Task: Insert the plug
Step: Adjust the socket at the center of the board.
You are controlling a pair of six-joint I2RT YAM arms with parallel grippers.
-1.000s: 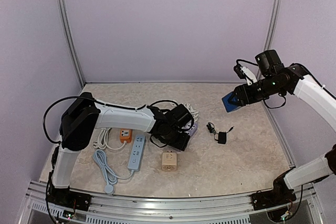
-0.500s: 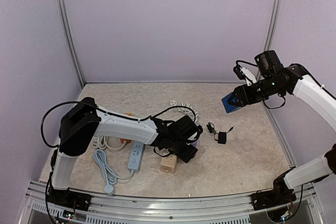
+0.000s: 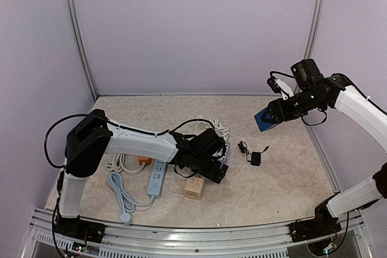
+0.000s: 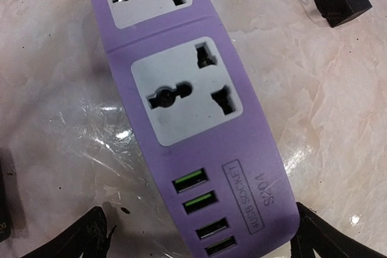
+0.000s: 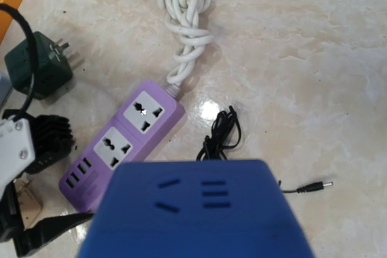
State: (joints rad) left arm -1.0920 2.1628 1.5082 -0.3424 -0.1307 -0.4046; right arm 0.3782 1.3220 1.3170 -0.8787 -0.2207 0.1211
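Plainly nothing is plugged in yet: the right tool (image 3: pixel 269 116) clamps the blue plug block (image 5: pixel 202 209) above the worktop (image 3: pixel 278 176), while the left tool (image 4: pixel 204 241), spread open, straddles the purple power strip (image 4: pixel 181 101).

Power strip (image 4: pixel 199 149): purple, pale grey socket faces, two green and two black USB ports. Adapter block (image 5: pixel 199 209): blue. Coiled cord (image 5: pixel 184 10): white. Cube adapter (image 5: pixel 39 64): dark green. Tabletop (image 4: pixel 326 107): cream, marbled.
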